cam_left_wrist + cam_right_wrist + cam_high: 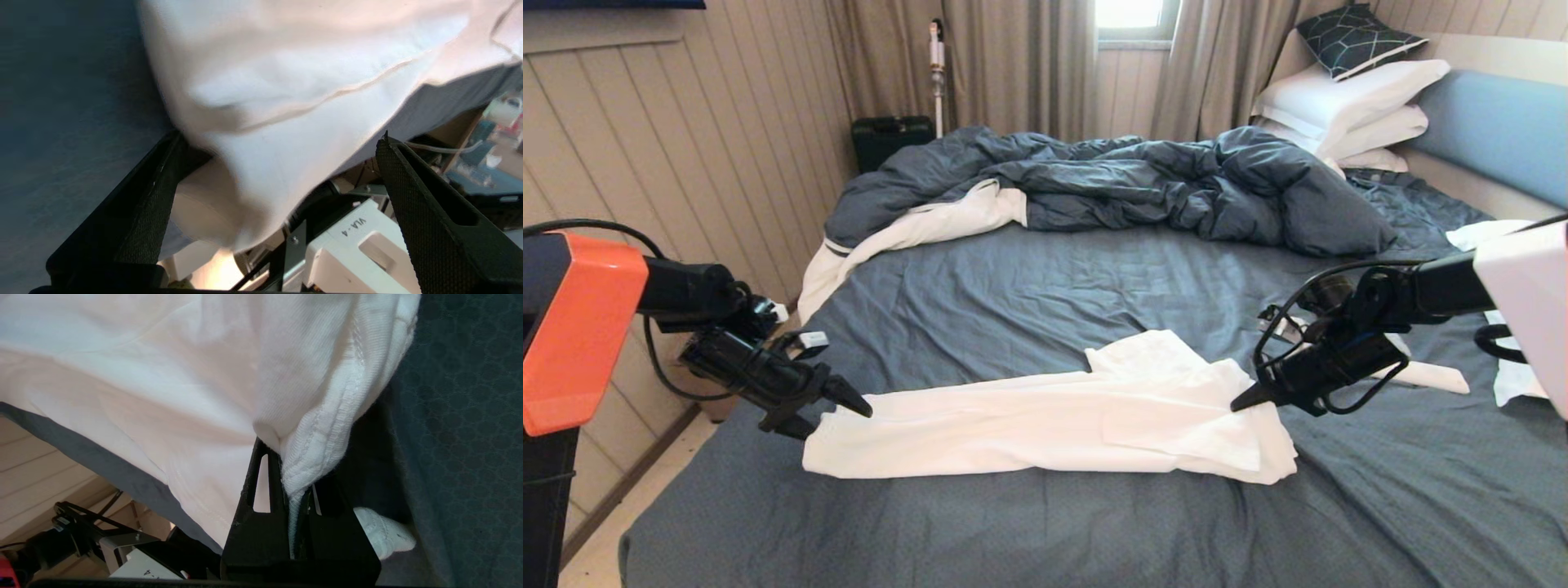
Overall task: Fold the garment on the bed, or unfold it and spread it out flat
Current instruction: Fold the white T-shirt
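Observation:
The white garment [1045, 420] lies as a long folded strip across the near part of the bed [1045, 286], one flap turned up at its far right. At the strip's left end my left gripper [836, 420] is open, its fingers [408, 196] spread wide on either side of the loose cloth [286, 81] without pinching it. My right gripper [1241, 400] is at the strip's right end, shut on a thick ribbed edge of the garment [318, 428]. In the right wrist view that gripper [291, 467] has the cloth bunched between its fingers. No chest print shows.
A rumpled dark-blue duvet [1111, 184] fills the far half of the bed. White pillows [1347, 102] are stacked at the blue headboard [1494, 131]. More white cloth [1515, 376] lies at the right edge. The panelled wall and floor run close along the left side.

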You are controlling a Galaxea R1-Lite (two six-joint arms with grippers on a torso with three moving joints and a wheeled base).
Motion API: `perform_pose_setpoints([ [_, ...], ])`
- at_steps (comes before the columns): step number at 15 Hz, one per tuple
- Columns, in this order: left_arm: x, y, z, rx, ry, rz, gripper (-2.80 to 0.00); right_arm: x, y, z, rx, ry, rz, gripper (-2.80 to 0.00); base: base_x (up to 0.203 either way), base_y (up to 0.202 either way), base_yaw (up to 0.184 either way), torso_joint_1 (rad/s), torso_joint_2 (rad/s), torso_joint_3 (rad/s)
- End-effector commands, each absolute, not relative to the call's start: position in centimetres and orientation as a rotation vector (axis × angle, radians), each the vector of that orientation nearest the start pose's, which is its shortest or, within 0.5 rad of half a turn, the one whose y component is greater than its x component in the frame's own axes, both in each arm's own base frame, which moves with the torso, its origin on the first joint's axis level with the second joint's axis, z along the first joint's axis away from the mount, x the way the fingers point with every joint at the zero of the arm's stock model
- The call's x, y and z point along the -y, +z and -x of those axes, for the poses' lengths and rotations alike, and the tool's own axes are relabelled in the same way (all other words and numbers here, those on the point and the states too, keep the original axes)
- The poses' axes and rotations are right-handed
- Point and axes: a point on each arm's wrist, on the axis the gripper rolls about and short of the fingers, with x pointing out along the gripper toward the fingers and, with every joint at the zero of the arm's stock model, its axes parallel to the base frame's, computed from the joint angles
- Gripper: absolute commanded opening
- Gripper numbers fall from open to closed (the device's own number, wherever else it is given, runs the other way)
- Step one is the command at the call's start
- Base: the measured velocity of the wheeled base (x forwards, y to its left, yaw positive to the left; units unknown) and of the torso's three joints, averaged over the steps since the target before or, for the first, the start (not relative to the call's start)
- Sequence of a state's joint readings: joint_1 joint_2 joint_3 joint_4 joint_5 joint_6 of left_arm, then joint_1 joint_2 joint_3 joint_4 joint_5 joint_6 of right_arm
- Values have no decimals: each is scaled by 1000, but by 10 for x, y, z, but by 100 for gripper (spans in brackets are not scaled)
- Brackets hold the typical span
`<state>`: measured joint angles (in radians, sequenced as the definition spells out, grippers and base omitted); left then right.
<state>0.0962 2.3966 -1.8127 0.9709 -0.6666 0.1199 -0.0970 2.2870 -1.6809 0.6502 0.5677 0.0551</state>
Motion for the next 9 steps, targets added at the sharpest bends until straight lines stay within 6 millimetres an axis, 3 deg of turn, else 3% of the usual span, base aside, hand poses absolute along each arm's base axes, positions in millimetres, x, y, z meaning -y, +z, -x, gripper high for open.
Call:
perform_pose_setpoints([
  [1,-37,80,-406,-1396,-520,505,0,28,93,-412,-1218,379,-469,-280,0,0,0,0,0,0],
  [4,-52,89,-395,-1340,-534,480,0,27,99,-411,-1210,380,-467,-280,0,0,0,0,0,0],
  [9,-39,67,-371,-1401,-600,438,0,25,102,-410,-1204,384,-463,-280,0,0,0,0,0,0],
])
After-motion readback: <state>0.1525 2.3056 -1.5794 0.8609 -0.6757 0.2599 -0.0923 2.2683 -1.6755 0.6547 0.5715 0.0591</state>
